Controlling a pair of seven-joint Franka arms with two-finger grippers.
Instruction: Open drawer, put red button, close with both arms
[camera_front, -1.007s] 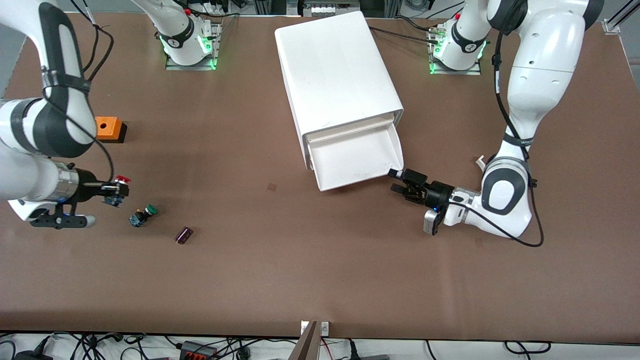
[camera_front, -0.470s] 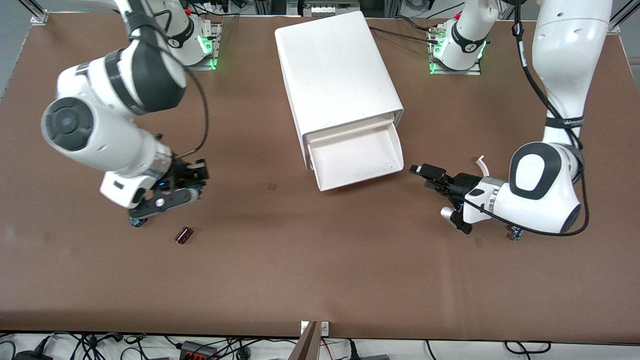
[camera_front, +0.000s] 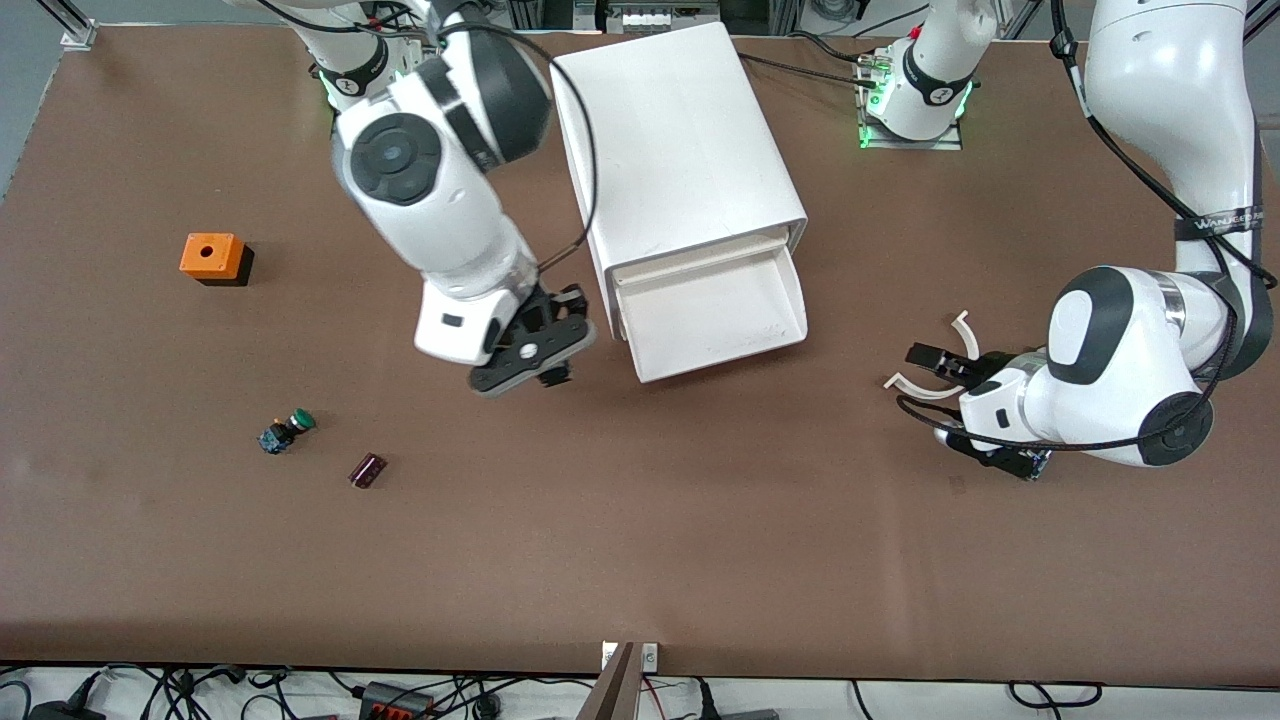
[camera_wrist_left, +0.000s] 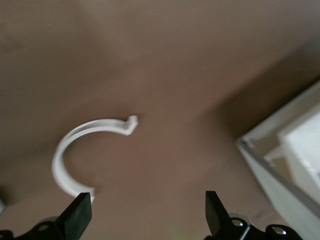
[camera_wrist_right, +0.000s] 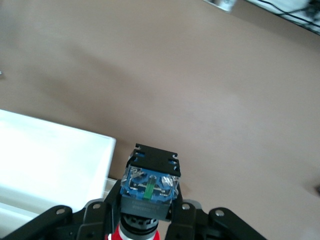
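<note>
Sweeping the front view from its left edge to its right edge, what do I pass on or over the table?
Orange cube → green-capped button → small dark maroon piece → right gripper holding the red button → open drawer → white curved clip → left gripper, open.

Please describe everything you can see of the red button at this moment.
The red button is a small push-button with a round red cap and a dark blue-black body with a green mark on its end. The right gripper is shut on it, fingers clamping its sides, and carries it in the air over the table beside the open drawer.
</note>
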